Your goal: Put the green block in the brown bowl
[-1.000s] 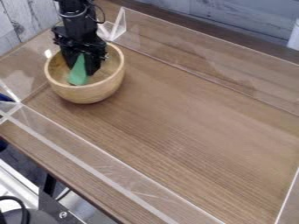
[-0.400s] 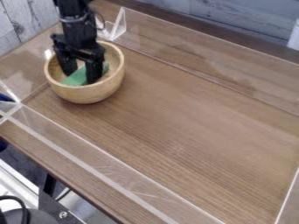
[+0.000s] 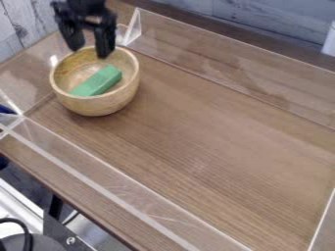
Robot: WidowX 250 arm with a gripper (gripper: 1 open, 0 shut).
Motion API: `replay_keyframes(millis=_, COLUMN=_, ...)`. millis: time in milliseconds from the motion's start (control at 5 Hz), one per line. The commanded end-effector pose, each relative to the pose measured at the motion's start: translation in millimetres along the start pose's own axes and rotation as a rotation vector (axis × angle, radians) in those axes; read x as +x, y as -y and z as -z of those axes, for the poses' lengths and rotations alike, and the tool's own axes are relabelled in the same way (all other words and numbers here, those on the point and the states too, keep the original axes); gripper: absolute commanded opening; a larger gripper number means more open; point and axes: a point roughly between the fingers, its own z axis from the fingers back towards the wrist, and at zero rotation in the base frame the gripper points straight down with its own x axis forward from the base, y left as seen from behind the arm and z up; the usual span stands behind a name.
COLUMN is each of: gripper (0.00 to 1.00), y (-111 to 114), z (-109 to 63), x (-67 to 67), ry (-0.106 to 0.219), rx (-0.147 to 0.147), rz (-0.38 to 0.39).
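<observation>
The green block point(image 3: 97, 81) lies flat inside the brown bowl point(image 3: 116, 99), which sits at the table's far left. Nothing touches the block. My gripper point(image 3: 85, 41) hangs above the bowl's far rim, open, with nothing between its two black fingers. Its upper part runs out of the top edge of the view.
A clear plastic wall point(image 3: 197, 74) crosses the wooden table point(image 3: 210, 157) behind the bowl, and another clear wall point(image 3: 92, 176) runs along the near side. The table's front edge drops off at the lower left.
The gripper opened, let go of the green block and rose up and away from the bowl. The block went from upright in the jaws to lying flat in the bowl.
</observation>
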Motion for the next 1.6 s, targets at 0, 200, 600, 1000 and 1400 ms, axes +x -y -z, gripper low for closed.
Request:
replay_keyframes(millis=0, gripper=1.0, y=7, z=-55.1, x=22.2, ry=0.093, rx=0.002, rz=-0.011)
replay_keyframes(millis=200, gripper=1.0, y=1, z=-34.0, x=16.7, ry=0.065, rx=-0.005, rz=-0.017)
replay_keyframes(millis=600, gripper=1.0, y=-3, z=-27.7, x=11.4, ry=0.093, rx=-0.003, rz=-0.005)
replay_keyframes(millis=1000, gripper=1.0, y=-10, z=-17.5, x=13.5, ry=0.073, rx=0.0, rz=0.037)
replay_keyframes(millis=1400, gripper=1.0, y=-6, z=-19.7, x=18.1, ry=0.054, rx=-0.018, rz=0.05)
